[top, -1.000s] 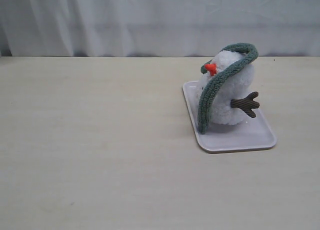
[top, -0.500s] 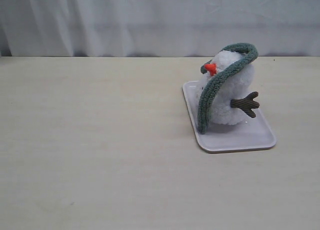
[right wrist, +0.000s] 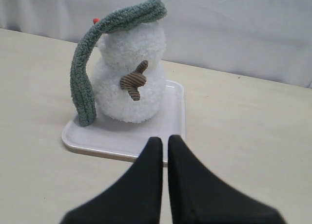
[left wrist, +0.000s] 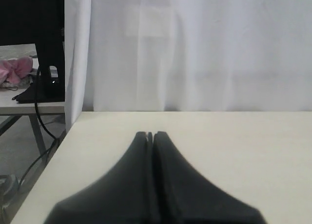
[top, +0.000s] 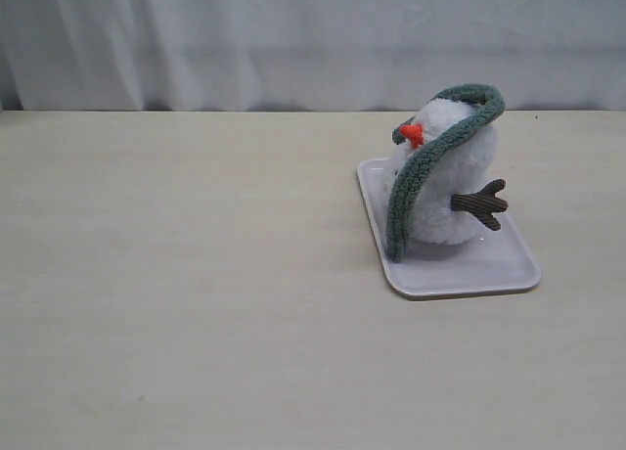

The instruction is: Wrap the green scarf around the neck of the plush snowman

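Observation:
The plush snowman (top: 452, 191) stands upright on a white tray (top: 489, 266), orange nose (top: 412, 133) pointing left. The green scarf (top: 411, 191) lies over the top of its head, not in the neck crease; one end hangs down its front to the tray. In the right wrist view the snowman (right wrist: 130, 83) shows from the side with the scarf (right wrist: 85, 70) draped over it. My right gripper (right wrist: 165, 139) is shut and empty, short of the tray's edge. My left gripper (left wrist: 150, 134) is shut and empty over bare table. Neither gripper shows in the exterior view.
The white tray (right wrist: 173, 114) sits on a pale wooden table (top: 196, 303) backed by a white curtain (top: 293, 39). In the left wrist view the table's edge (left wrist: 53, 156) drops off to a floor with cables and another table.

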Controlling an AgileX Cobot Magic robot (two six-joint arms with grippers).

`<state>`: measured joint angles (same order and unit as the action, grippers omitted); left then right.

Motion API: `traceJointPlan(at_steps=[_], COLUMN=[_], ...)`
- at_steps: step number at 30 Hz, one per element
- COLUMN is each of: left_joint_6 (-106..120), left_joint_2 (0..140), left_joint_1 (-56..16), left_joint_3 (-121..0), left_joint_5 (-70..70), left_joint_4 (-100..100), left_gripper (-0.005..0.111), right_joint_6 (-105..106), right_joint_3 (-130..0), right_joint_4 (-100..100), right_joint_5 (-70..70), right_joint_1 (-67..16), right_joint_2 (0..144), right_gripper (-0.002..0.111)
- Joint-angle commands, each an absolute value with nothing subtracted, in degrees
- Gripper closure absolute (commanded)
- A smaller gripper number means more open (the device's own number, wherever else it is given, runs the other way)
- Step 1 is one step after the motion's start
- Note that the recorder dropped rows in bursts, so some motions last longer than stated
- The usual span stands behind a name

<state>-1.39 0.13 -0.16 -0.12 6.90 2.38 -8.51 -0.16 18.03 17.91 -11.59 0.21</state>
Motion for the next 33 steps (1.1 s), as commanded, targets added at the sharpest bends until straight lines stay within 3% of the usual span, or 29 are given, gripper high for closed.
traceJointPlan(at_steps=[1, 12, 33], left_joint_6=[1.4, 5.3, 5.5], left_joint_2=[0.0, 0.0, 0.0], left_joint_1=[-0.1, -0.1, -0.1], left_joint_3=[0.0, 0.0, 0.0], left_joint_5=[10.7, 18.4, 18.6], left_joint_4=[2.5, 2.4, 2.4], left_gripper=[0.107, 0.107, 0.107], right_joint_6=[-8.2, -8.2, -8.2], right_joint_3=[0.0, 0.0, 0.0], right_joint_4=[18.5, 18.5, 18.5], right_joint_5=[17.2, 17.2, 17.2], right_joint_1=[-11.3, -11.3, -11.3], right_joint_2=[0.0, 0.0, 0.0], right_gripper=[0.104, 0.104, 0.104])
